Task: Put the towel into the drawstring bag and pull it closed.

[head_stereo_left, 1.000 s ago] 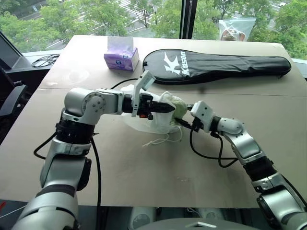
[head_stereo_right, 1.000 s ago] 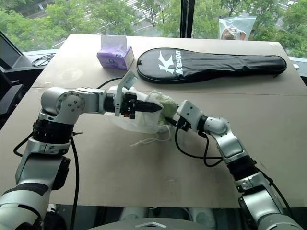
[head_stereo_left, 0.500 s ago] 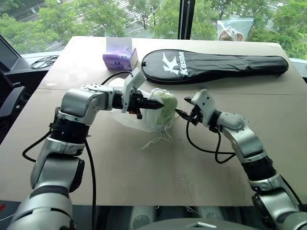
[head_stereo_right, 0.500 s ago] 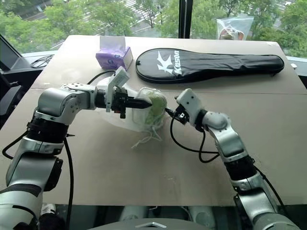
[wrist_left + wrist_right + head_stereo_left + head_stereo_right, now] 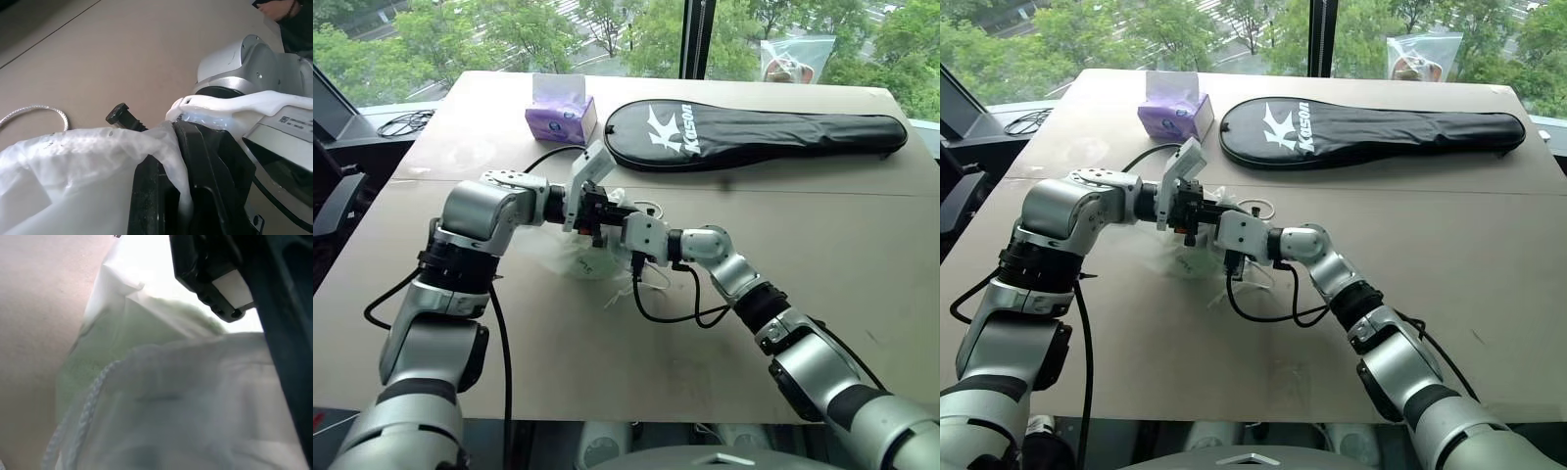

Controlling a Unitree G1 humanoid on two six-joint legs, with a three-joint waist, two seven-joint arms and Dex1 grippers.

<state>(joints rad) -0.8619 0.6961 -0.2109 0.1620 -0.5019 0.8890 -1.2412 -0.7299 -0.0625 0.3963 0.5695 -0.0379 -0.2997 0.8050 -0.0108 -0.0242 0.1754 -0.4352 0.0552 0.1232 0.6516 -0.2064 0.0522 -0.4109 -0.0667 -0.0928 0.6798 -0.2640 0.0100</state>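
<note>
The towel (image 5: 122,338) is just a green blur inside the bag (image 5: 570,257). The left gripper (image 5: 168,196) pinches the bag's rim. The right gripper (image 5: 625,235) is pressed together beside it, its tips hidden.

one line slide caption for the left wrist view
Left tool pinching the white drawstring bag rim, cord loop on the table.

Upper-floor room: big windows (image 5: 460,34), treetops, worktable (image 5: 607,362).

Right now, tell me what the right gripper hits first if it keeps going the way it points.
Most likely the drawstring bag: the right gripper points straight into its white fabric, with the green towel showing through just behind. Depth is uncertain.
</note>
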